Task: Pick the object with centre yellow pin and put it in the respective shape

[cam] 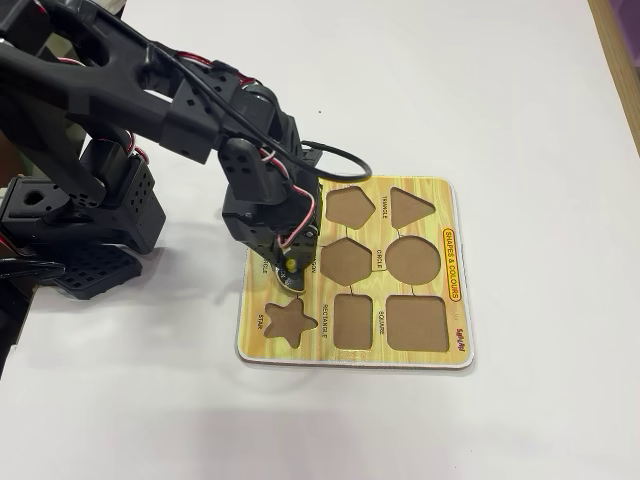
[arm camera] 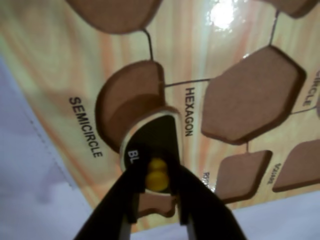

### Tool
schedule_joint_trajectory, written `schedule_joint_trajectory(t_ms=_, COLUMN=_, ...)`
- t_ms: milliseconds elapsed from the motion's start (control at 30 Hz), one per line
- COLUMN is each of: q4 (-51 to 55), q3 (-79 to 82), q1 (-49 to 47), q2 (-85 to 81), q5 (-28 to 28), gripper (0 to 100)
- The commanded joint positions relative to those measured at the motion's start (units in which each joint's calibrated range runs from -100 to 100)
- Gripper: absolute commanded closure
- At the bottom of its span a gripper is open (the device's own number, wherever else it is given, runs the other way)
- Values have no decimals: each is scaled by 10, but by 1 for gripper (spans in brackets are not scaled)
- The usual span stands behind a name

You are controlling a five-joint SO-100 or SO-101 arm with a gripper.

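Note:
In the wrist view the object with centre yellow pin [arm camera: 150, 134], a black semicircle piece with a pale rim and the letters "BL", hangs partly over the semicircle recess [arm camera: 127, 97] of the wooden puzzle board [arm camera: 55, 65]. It is offset toward the board's near edge and does not lie flush in the recess. My gripper [arm camera: 156, 174] is shut on the yellow pin [arm camera: 158, 176], one black finger on each side. In the fixed view the gripper [cam: 288, 268] sits over the board's left column, and the arm hides the semicircle recess.
Empty recesses surround the spot: hexagon [arm camera: 252, 95], rectangle [arm camera: 242, 175], star [cam: 290, 320], circle [cam: 414, 260], triangle [cam: 410, 206] and square [cam: 416, 322]. The board [cam: 455, 320] lies on a white table. The arm's base [cam: 70, 220] stands to the left of it.

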Motion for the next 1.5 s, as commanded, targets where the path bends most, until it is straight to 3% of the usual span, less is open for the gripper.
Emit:
schedule_joint_trajectory(t_ms=0, q4=2, q3=-31, q1=-7, q2=0, q5=-3, gripper=99)
schedule_joint_trajectory(t_ms=1467, q4=0, q3=-24, q1=-63, q2=3, q5=-28, gripper=99)
